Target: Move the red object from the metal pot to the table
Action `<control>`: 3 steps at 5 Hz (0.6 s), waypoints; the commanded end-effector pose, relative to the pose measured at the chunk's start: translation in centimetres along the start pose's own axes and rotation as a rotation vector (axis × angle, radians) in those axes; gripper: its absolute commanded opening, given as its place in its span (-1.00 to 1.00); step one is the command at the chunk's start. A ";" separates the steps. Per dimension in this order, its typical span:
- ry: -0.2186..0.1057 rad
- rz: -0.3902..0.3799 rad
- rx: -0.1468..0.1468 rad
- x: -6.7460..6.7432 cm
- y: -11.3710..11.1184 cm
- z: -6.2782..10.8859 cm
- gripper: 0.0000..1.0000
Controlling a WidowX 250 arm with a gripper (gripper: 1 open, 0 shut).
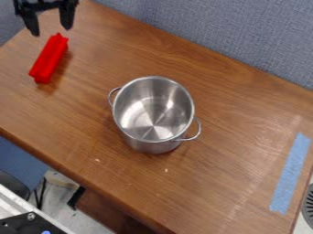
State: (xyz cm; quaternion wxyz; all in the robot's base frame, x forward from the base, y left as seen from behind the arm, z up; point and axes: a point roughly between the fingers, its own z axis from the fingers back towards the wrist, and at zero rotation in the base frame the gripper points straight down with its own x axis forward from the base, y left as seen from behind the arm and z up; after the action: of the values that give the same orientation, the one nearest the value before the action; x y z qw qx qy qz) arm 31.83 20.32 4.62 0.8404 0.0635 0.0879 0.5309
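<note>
We are looking down at a brown wooden table (232, 110). Our black pincer (46, 20) is hanging at the top left corner of the view, pointing down at the table. Its two fingers (25, 16) are standing spread wide apart, and nothing is sitting between them.

The red object (48, 58) is lying flat on the table just below the pincer in the view, a little toward the front edge. It is a long red block, and it is tilting a bit so its top end is pointing up toward the pincer. We are not touching it; there is a small gap between the fingertips and the block's top end.

The metal pot (154, 113) is standing upright well away from the pincer, down and to the right, near the middle of the table. It is shiny and round, and we are seeing only its bare bottom inside. Two small loop handles are sticking out at its rim, one on the left and one on the lower right.

A strip of blue tape (291, 171) is lying far from the pincer, by the right edge of the table.
</note>
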 end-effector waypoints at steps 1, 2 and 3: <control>-0.045 0.020 -0.003 0.1 1.0 -0.9 1.00; -0.036 0.041 0.018 -0.4 1.6 -3.8 1.00; -0.047 0.043 0.020 0.9 1.0 -2.4 -1.00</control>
State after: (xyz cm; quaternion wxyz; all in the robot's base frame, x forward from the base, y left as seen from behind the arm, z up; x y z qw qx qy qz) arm 30.26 20.66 0.58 0.8311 0.0804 0.1010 0.5409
